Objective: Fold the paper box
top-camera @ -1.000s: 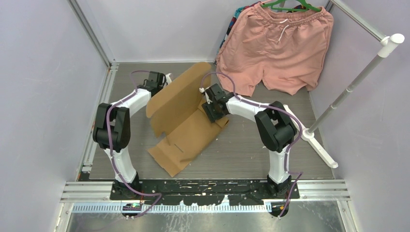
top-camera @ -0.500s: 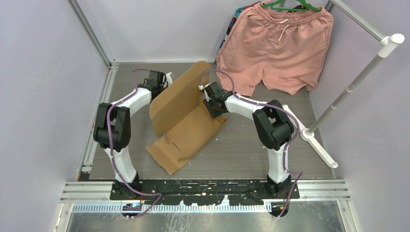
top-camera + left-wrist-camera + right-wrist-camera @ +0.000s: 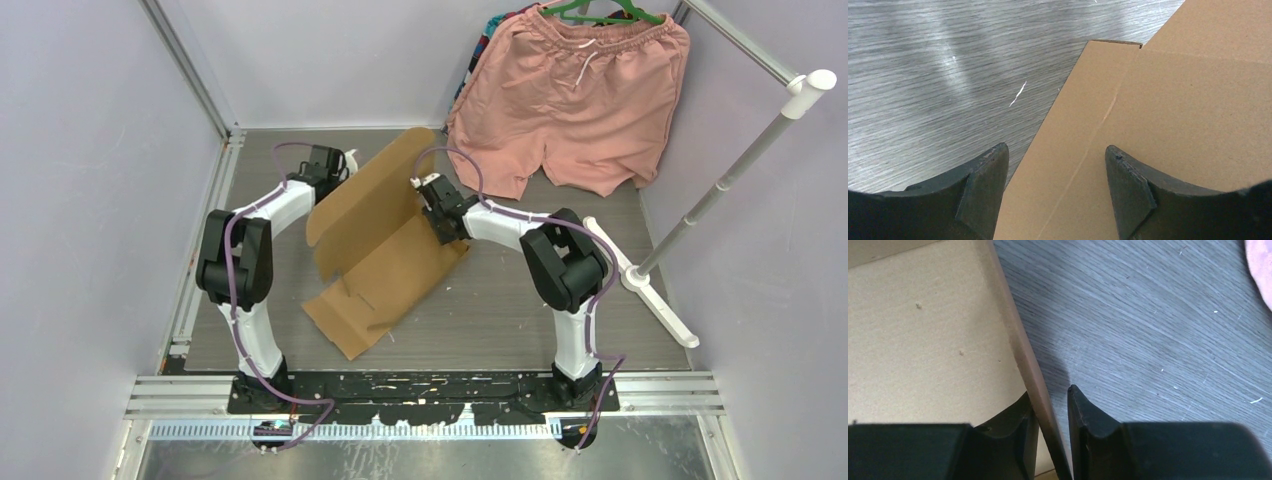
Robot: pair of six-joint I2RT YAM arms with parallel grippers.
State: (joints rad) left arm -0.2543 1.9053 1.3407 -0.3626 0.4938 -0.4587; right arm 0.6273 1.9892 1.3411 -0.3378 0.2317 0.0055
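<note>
Now the right gripper [image 3: 1048, 392] is closing on a raised edge of the paper box [image 3: 923, 330], while the left gripper [image 3: 1055, 149] hangs open over it.

Pink shorts [image 3: 575, 105] hang from a green hanger [image 3: 600, 10] at the back right, above the grey wood-grain table [image 3: 500, 310]. To their right rises a white pole [image 3: 735, 165], its foot on the tabletop.

Box [image 3: 385, 240] plain brown. Table [image 3: 500, 310] grey, brushed streaks. Shorts [image 3: 580, 100] salmon pink, hanger [image 3: 590, 12] green. Left arm [image 3: 275, 205] and right arm [image 3: 500, 225] white, black joints, purple cables [image 3: 232, 260]. Rack [image 3: 730, 170] white. Walls [image 3: 90, 200] pale lilac.
</note>
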